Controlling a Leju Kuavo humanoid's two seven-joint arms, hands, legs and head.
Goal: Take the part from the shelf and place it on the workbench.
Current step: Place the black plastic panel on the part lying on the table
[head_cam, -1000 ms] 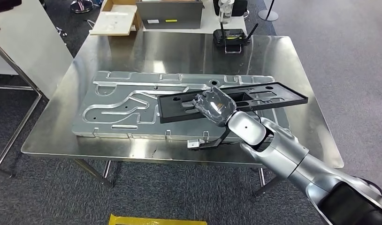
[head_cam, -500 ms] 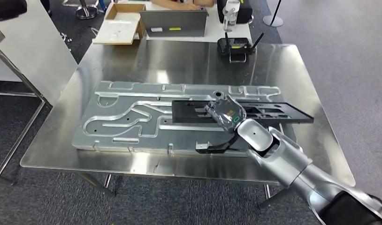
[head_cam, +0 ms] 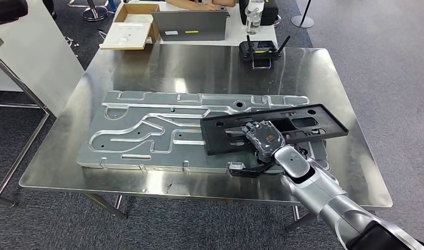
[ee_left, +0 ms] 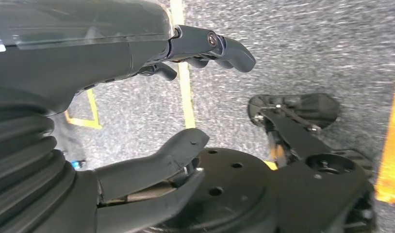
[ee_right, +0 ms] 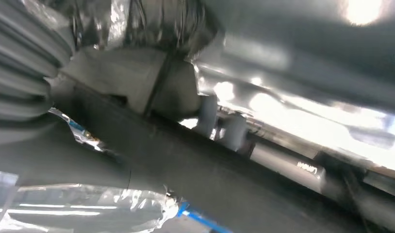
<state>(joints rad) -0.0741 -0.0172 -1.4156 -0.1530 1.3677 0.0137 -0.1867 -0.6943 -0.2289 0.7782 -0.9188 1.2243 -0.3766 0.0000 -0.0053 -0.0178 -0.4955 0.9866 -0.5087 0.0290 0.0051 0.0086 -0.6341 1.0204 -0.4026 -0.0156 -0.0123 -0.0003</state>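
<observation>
The right hand grips the long black part low over the grooved metal plate on the worktop, so the placing step looks nearly done, needing only a gentle lowering and release.

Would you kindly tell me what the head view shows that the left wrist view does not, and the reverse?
Head view alone: the right hand holding a long black part over the grooved metal plate on the steel table, with a laptop and a bottle behind. Left wrist view alone: the left hand, its fingers apart and holding nothing, above yellow floor lines. Both show grey carpet.
</observation>
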